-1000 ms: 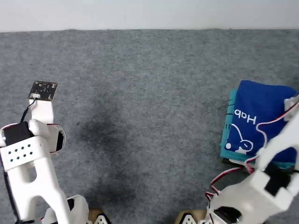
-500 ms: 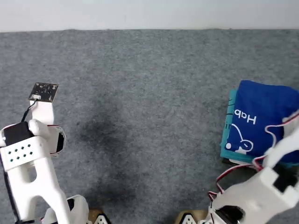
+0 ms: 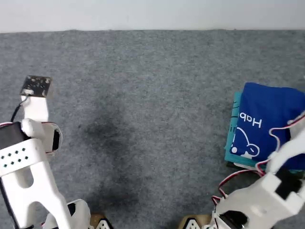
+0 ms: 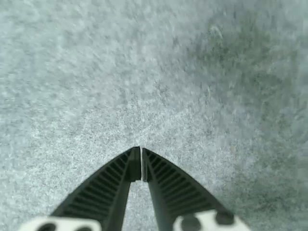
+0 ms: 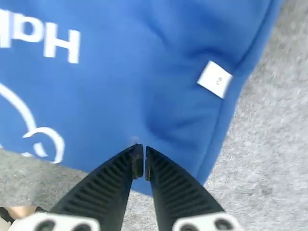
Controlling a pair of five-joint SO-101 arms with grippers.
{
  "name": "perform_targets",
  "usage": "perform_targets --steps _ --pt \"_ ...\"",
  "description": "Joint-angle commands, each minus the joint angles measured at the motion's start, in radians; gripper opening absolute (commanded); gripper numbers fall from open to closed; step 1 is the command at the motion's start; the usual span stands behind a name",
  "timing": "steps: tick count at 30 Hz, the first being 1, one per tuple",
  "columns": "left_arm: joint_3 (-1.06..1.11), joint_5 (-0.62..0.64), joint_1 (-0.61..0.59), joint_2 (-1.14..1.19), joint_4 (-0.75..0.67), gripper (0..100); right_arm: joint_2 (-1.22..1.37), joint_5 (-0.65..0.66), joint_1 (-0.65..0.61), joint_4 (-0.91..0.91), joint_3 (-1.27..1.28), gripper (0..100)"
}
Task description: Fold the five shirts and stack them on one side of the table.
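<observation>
- A folded blue shirt (image 3: 267,124) with white print tops a stack at the tabletop's right edge.
- A teal shirt (image 3: 233,129) peeks out beneath it on the left.
- A small white tag (image 5: 215,79) sits on the blue fabric.
- The right jaws are pressed together, empty, over the blue shirt.
- The left jaws are pinched together over the grey felt-like tabletop (image 3: 152,95), well to the left.
- A white wall (image 3: 152,14) runs along the far side.

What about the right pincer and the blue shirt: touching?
Cannot tell. Right wrist view: the shut right pincer overlaps the blue shirt, but neither contact nor gap shows plainly.
</observation>
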Motion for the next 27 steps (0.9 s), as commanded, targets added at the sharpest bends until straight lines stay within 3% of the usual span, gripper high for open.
perform_targets --steps 1,5,10,18,27 --pt "-0.076 0.089 0.006 -0.034 0.032 2 -0.122 0.005 -0.058 0.065 -0.035 1.1" --pt "-0.081 0.130 0.003 -0.048 0.037 1 -0.200 -0.075 -0.082 0.064 -0.038 1.1" --pt "-0.045 0.135 0.006 -0.230 0.003 1 -0.286 -0.221 -0.166 0.064 -0.035 1.1" --pt "0.275 0.132 0.008 -0.577 -0.170 2 -0.302 -0.423 -0.334 0.064 -0.035 1.1" --pt "0.492 0.135 0.262 -0.755 -0.324 2 -0.303 -0.713 -0.407 0.064 -0.035 1.0"
